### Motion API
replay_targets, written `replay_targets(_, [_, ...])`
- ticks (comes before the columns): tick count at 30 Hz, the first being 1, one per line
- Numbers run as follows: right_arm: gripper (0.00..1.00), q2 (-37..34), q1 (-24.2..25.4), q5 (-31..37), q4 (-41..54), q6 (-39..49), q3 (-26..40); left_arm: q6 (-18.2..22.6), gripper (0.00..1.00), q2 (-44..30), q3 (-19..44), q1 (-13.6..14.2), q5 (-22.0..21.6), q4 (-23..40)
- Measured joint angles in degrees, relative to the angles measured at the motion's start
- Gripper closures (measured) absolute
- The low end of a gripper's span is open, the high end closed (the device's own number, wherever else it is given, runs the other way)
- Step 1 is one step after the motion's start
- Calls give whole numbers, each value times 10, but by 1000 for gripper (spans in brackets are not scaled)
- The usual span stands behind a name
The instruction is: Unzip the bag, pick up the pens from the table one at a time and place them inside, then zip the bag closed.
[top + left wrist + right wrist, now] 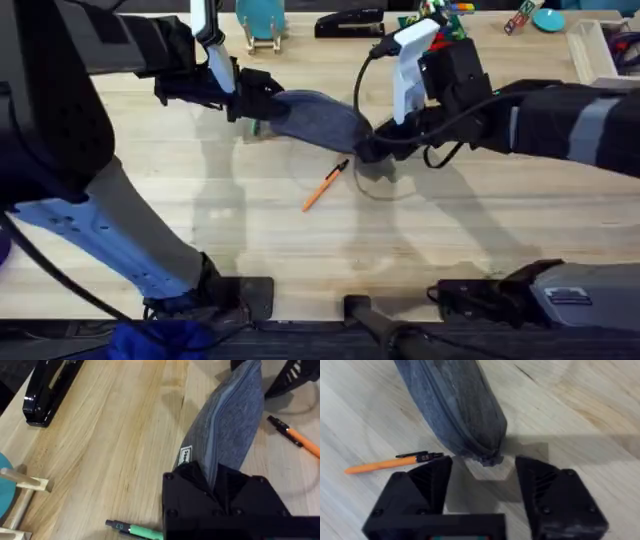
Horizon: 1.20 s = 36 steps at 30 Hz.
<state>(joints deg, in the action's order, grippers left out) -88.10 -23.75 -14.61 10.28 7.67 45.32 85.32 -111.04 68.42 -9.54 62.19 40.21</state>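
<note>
The blue-grey bag [318, 117] is held slantwise off the table [180, 200], and its zipper looks closed. My left gripper [247, 97] is shut on the bag's [230, 420] left end, the fabric pinched between its black fingers [190, 490]. My right gripper [372, 148] stands open at the other end, one finger on each side of the bag's tip [485, 457]. The orange pen [326, 186] lies on the table in front of the bag. The green pen [136, 530] lies close under the left gripper, partly hidden.
A black stapler [350, 22] and a teal wooden stand [262, 25] sit along the back edge. Small colourful items [440, 20] and a tray [600, 45] are at the back right. Bare wood stretches in front of the orange pen.
</note>
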Motion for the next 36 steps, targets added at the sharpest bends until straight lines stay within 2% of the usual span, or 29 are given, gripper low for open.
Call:
replay_targets(5, [504,0,0,0,0,0,0,0,959,0,0,0,0,0])
replay_targets(8, [543,0,0,0,-1,0,0,0,959,0,0,0,0,0])
replay_targets(12, [533,0,0,0,-15,0,-1,0,959,0,0,0,0,0])
replay_targets(14, [568,0,0,0,-21,0,-1,0,959,0,0,0,0,-1])
replay_targets(22, [947,0,-1,-2,-24,0,-1,0,959,0,0,0,-1,-2])
replay_targets(36, [967,0,-1,0,-14,0,-1,0,959,0,0,0,0,-2])
